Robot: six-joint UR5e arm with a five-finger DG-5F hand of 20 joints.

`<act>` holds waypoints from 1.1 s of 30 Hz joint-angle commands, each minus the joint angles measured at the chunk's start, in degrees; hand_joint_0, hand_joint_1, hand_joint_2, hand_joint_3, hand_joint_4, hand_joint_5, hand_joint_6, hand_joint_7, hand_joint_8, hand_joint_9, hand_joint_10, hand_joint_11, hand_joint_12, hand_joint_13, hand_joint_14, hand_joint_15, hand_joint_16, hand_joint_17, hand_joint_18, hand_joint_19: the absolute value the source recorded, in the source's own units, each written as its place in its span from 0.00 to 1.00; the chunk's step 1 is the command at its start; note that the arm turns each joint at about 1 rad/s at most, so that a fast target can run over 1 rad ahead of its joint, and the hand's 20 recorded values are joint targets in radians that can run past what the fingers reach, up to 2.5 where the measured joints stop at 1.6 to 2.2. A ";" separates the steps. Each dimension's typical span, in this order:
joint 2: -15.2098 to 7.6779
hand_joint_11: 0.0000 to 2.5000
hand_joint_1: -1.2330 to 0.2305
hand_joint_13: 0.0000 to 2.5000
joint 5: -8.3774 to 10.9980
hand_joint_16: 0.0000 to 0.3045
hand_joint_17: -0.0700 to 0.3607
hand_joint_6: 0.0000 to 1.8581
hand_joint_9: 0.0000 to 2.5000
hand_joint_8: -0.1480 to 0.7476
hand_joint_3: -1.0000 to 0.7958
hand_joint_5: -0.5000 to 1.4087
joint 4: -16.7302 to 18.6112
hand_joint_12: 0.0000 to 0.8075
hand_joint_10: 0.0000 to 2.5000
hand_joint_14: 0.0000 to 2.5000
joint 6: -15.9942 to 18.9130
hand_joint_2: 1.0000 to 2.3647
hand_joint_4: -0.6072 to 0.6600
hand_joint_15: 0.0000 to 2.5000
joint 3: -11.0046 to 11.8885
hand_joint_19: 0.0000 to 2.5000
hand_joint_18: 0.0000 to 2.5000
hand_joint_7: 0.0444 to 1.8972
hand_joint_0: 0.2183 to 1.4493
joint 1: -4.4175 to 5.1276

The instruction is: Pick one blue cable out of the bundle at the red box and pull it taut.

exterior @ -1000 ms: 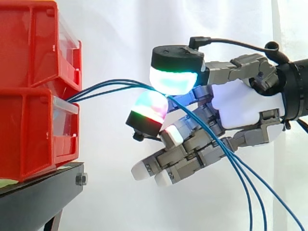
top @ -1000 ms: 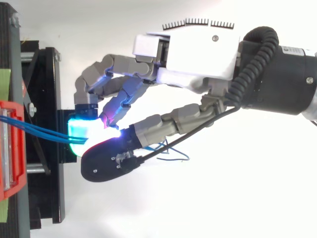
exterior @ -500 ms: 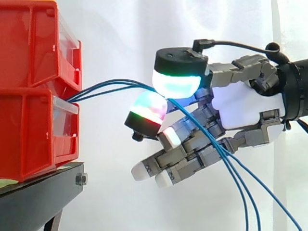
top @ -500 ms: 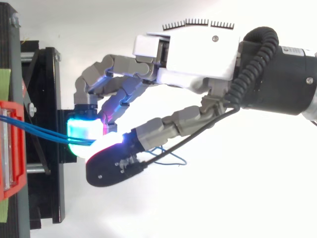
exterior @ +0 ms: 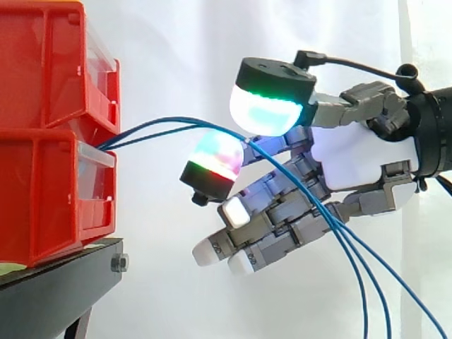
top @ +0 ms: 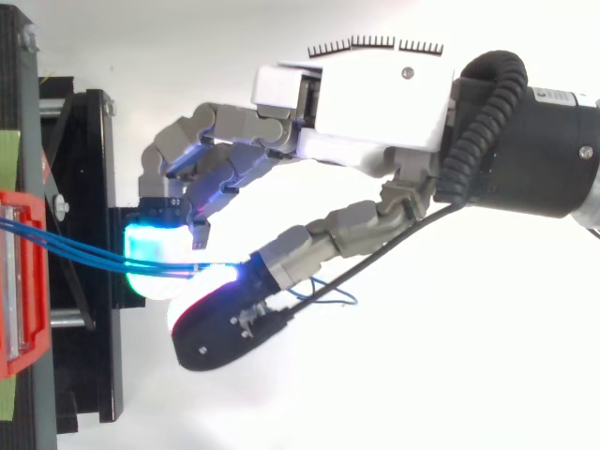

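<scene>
Three blue cables (exterior: 169, 124) leave the lower red box (exterior: 49, 198) and arc rightwards to my hand (exterior: 353, 159). There they pass between the thumb pad (exterior: 268, 109), glowing white and green, and a finger pad (exterior: 217, 157), glowing red and green. The thumb stands just above that finger with the cables in the narrow gap. Past the pinch the cables slant down across the curled fingers (exterior: 282, 212) and off the lower right. In the top view the cables (top: 84, 255) run from the box (top: 21, 281) to the cyan pad (top: 155, 253) and the thumb (top: 230, 323).
Two red boxes are stacked, the upper one (exterior: 49, 63) on the lower, on a black stand (exterior: 63, 282) at the left. A white curtain hangs behind. The arm's wrist (top: 534, 141) comes in from the right.
The thumb has lifted up and away from the finger pad, widening the gap around the cables. The finger pad has hardly moved. The hand's position is otherwise unchanged.
</scene>
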 commanded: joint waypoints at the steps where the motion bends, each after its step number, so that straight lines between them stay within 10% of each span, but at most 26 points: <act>1: 0.00 0.31 0.35 0.13 0.00 0.17 0.44 0.45 0.30 0.55 0.29 0.17 -0.02 0.43 0.01 0.00 0.00 0.00 0.60 0.06 -0.04 0.08 0.13 0.51 0.26 0.00; 13: 0.00 0.31 0.30 0.14 0.00 0.18 0.44 0.47 0.31 0.57 0.49 0.18 0.15 0.45 0.01 0.00 0.00 0.01 0.59 0.06 -0.04 0.07 0.14 0.55 0.31 0.00; 23: 0.00 0.31 0.13 0.13 0.00 0.17 0.43 0.46 0.30 0.52 0.28 0.17 0.15 0.42 0.01 0.00 0.00 0.00 0.59 0.05 -0.04 0.05 0.13 0.54 0.38 0.00; 29: 0.00 0.31 0.28 0.13 0.00 0.18 0.45 0.46 0.31 0.55 0.28 0.18 0.15 0.45 0.01 0.00 0.00 0.00 0.61 0.05 -0.04 0.07 0.13 0.51 0.22 0.00; 33: 0.00 0.31 0.36 0.15 0.00 0.16 0.42 0.45 0.34 0.55 0.28 0.18 0.24 0.43 0.01 0.00 0.00 0.00 0.60 0.06 -0.04 0.08 0.13 0.53 0.28 0.00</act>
